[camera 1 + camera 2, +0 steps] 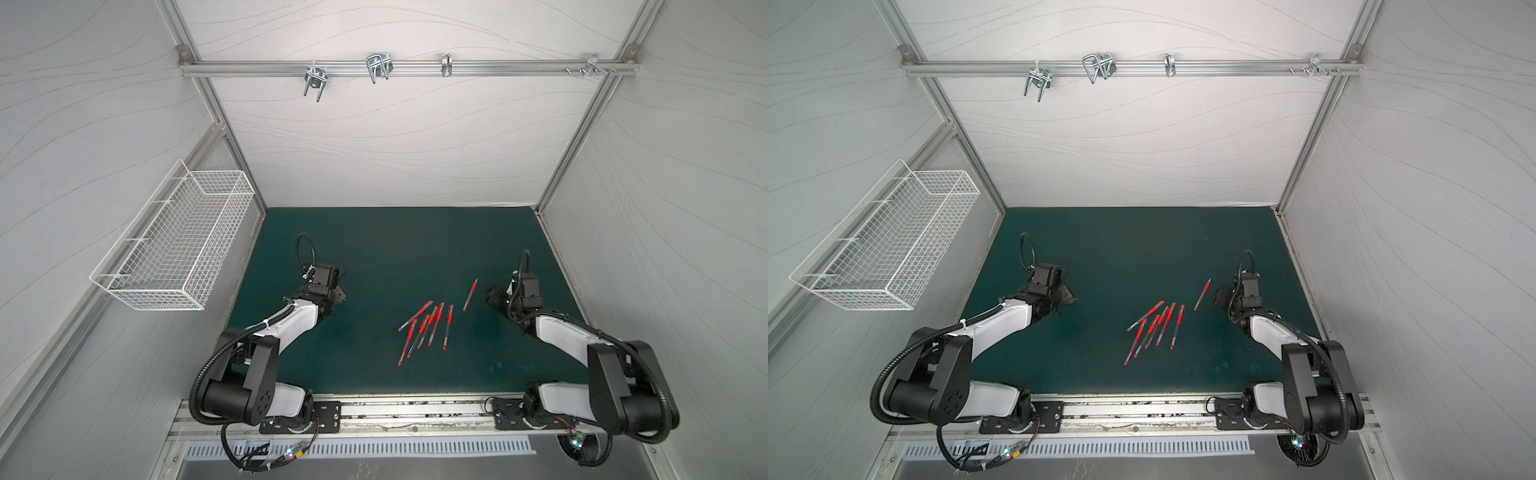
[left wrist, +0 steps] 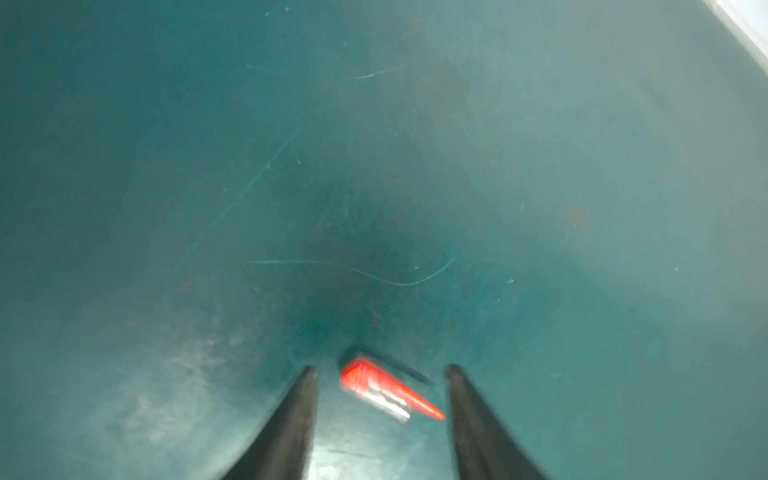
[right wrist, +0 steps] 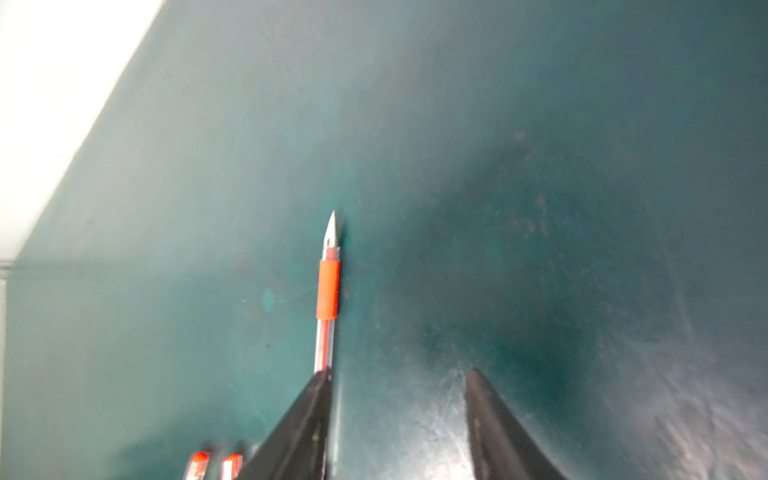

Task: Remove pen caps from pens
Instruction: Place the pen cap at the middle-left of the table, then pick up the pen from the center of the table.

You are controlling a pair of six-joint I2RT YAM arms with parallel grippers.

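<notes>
Red plastic, one pen cap lies loose on the worktop between the parted jaws of the left gripper, while the right gripper, equally released, flanks the bared pen right of centre in a top view, seemingly kept apart from the capped pens clustered lower centre.

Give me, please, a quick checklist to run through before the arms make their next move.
1. Left gripper open: ok.
2. Pen cap clear of both its fingers: ok.
3. Cap settled on the mat: cannot tell, blurred.
4. Right gripper open: ok.
5. Uncapped pen outside its jaws, on the mat: ok.
6. All pens uncapped: not ok; the pile wears red caps.
</notes>
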